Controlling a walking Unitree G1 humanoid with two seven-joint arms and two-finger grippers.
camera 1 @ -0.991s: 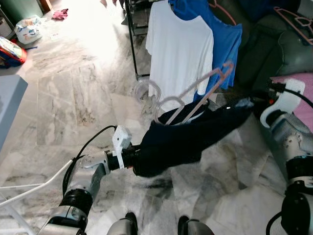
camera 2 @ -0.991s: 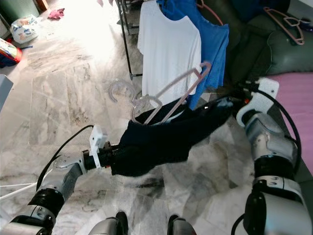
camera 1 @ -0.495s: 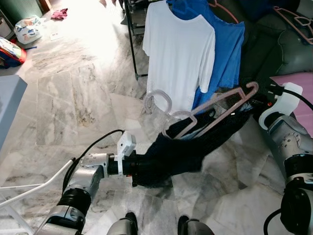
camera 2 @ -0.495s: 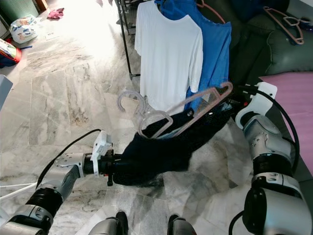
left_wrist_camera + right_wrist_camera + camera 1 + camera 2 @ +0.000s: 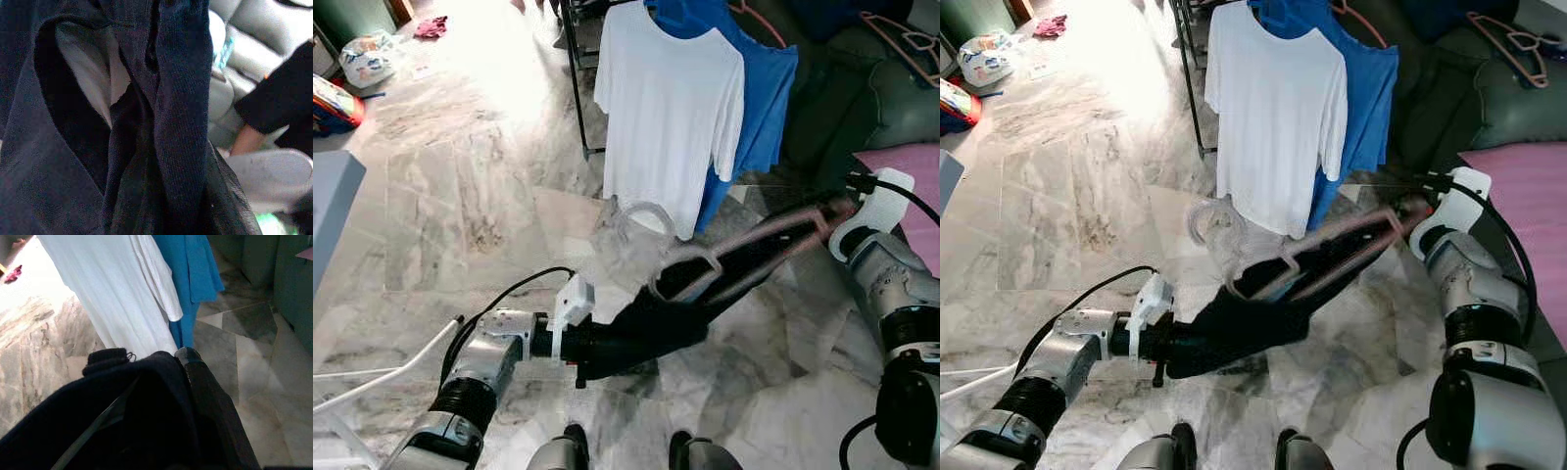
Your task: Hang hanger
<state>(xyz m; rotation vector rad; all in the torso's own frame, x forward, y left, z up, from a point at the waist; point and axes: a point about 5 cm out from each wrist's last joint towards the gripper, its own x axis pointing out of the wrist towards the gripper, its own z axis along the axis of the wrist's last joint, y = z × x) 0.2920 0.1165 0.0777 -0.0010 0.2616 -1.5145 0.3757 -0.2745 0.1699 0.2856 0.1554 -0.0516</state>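
Hanger w/ dark garment near white tee.

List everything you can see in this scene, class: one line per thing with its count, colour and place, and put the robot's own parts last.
Dark garment: one, navy-black, stretched between the two arms above the floor.
Hanger: one, pink, lying along the dark garment, hook end toward the left arm.
White T-shirt: one, white, hanging on the rack ahead.
Blue T-shirt: one, blue, hanging behind the white one.
Rack: one, black, holding both shirts.
Spare hanger: one, pink, on the dark sofa at far right.
Floor: grey-white marble.
Bag: one, pale, on the floor far left.
Left gripper: one, buried in the garment.
Right gripper: one, at the garment's other end.
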